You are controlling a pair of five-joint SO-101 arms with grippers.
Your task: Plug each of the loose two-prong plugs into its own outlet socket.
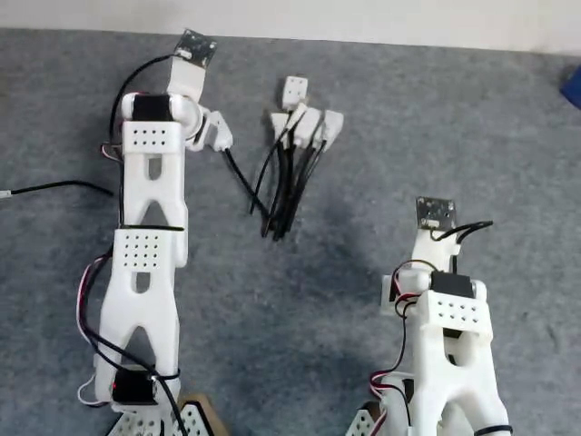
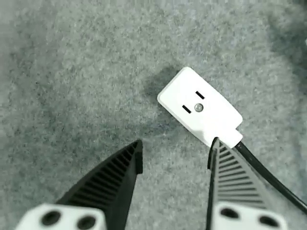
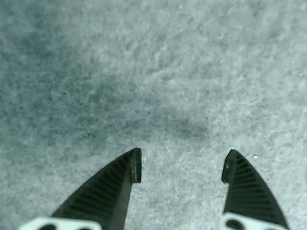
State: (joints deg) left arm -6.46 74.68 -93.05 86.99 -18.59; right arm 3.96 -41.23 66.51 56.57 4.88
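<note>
While the left gripper (image 2: 176,143) hangs spread over a lone socket (image 2: 199,108) and the right gripper (image 3: 184,152) gapes above the carpet (image 3: 144,72), the bunched plugs (image 1: 307,123) seemingly all wait unplugged.

Left arm (image 1: 150,227) ran up left side of frame, bottom edge to upper left; outlet socket (image 1: 219,134) lay on table (image 1: 363,182) just right of its wrist, just beyond left gripper (image 2: 175,153) fingertips; connector cluster (image 1: 309,125) sat upper centre, separate piece (image 1: 294,91) just above it; cords (image 1: 281,191) trailed down toward frame centre; right arm (image 1: 449,345) occupied lower right, right gripper (image 3: 182,165) over table.
</note>
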